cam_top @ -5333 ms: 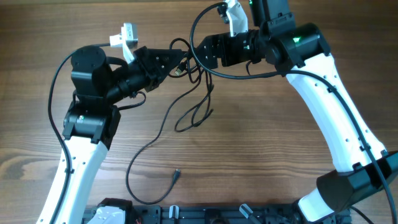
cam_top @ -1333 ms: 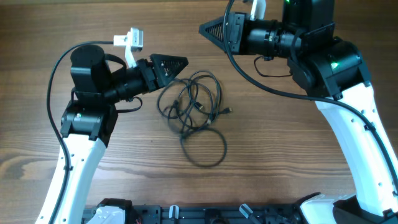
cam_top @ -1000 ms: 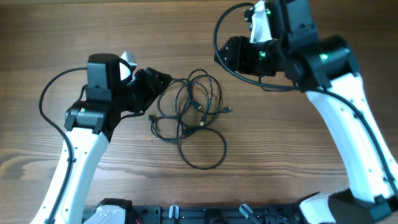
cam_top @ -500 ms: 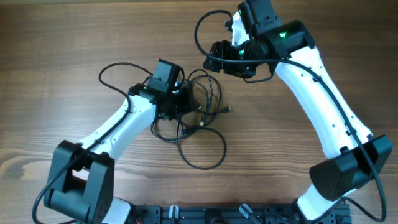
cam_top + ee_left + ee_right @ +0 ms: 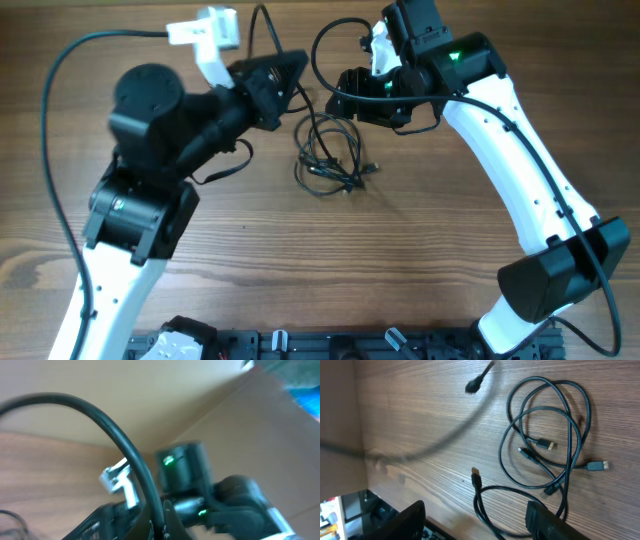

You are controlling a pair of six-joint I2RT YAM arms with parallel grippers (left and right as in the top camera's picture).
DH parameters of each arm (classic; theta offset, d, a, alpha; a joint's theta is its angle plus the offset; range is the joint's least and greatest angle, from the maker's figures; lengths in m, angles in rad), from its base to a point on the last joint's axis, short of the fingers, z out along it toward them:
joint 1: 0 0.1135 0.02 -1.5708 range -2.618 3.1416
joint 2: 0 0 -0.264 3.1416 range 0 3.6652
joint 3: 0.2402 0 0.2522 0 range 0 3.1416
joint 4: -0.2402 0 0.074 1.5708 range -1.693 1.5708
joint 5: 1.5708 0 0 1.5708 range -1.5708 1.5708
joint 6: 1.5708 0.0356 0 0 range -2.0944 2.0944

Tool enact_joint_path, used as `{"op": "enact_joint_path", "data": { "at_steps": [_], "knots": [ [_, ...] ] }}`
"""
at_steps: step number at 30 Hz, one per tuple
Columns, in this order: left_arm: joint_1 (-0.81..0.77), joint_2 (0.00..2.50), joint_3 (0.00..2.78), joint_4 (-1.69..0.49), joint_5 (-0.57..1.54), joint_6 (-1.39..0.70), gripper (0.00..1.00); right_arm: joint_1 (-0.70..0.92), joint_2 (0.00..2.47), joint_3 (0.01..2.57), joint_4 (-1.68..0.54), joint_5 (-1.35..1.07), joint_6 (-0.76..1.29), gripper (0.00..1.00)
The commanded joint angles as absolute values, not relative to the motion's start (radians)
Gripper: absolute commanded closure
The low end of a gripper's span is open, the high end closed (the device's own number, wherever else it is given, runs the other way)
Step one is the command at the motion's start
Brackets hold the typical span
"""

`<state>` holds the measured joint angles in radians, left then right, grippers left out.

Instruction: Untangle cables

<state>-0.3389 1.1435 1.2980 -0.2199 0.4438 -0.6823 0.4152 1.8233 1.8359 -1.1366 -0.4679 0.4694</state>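
The cables (image 5: 332,160) lie in a small tangle of thin black loops on the wood table, mid-back. In the right wrist view the loops (image 5: 547,445) show several small plugs, one gold-tipped. My left gripper (image 5: 290,72) is raised behind and left of the pile, shut on one black cable (image 5: 125,445) that arcs out of its closed fingertips (image 5: 162,525). A blurred loose end with a plug (image 5: 473,385) of a cable swings over the table. My right gripper (image 5: 345,92) hovers just behind the pile, open and empty (image 5: 477,522).
The right arm's body with green lights (image 5: 200,490) is close in front of the left gripper. Thicker black robot cables (image 5: 330,40) loop over the right wrist. A dark rail (image 5: 330,345) runs along the table's front edge.
My left arm has lifted off the pile, up and toward the back, pulling one cable with it. The pile has drawn into a smaller tangle. The right arm has lowered a little.
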Motion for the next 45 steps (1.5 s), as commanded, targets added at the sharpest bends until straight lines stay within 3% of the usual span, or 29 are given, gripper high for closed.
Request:
{"op": "enact_joint_path", "data": {
  "at_steps": [1, 5, 9, 12, 14, 18, 24, 30, 32, 34, 37, 41, 45],
  "knots": [
    [-0.300, 1.128, 1.304, -0.092, 0.453, -0.815, 0.96, 0.415, 1.827, 1.838, -1.135, -0.495, 0.450, 0.32],
    [-0.201, 1.127, 1.304, 0.152, 0.453, -1.026, 0.96, 0.415, 1.827, 1.838, -1.142, -0.461, 0.445, 0.29],
    [-0.096, 1.127, 1.304, 0.334, 0.453, -1.271, 0.96, 0.415, 1.827, 1.838, -1.139, -0.461, 0.432, 0.19],
    [-0.073, 1.127, 1.304, 0.424, 0.414, -1.291, 0.96, 0.416, 1.827, 1.838, -1.138, -0.461, 0.382, 0.14],
    [-0.044, 1.129, 1.304, 0.398, 0.407, -1.287, 0.96, 0.416, 1.827, 1.838, -1.131, -0.459, 0.393, 0.00],
    [-0.004, 1.164, 1.304, 0.182, 0.454, -1.261, 0.96, 0.416, 1.827, 1.838, -1.137, -0.447, 0.422, 0.00],
    [-0.004, 1.185, 1.304, 0.325, 0.501, -1.264, 0.96, 0.416, 1.827, 1.838, -1.137, -0.415, 0.429, 0.00],
    [-0.002, 1.188, 1.304, 0.198, 0.484, -1.055, 0.96, 0.416, 1.827, 1.838, -1.134, -0.411, 0.429, 0.00],
    [-0.002, 1.188, 1.304, 0.117, 0.394, -0.907, 0.96, 0.416, 1.827, 1.838, -1.135, -0.411, 0.430, 0.00],
    [-0.002, 1.188, 1.304, 0.002, 0.176, -0.784, 0.96, 0.416, 1.827, 1.838, -1.135, -0.410, 0.443, 0.00],
    [0.003, 1.190, 1.304, -0.067, -0.005, -0.740, 0.96, 0.416, 1.827, 1.838, -1.135, -0.393, 0.444, 0.00],
    [0.017, 1.189, 1.304, 0.077, 0.245, -0.745, 0.96, 0.416, 1.827, 1.838, -1.126, -0.381, 0.445, 0.00],
    [0.017, 1.190, 1.304, 0.270, 0.352, -1.007, 0.96, 0.416, 1.827, 1.838, -1.106, -0.511, 0.334, 0.01]
  ]
}}
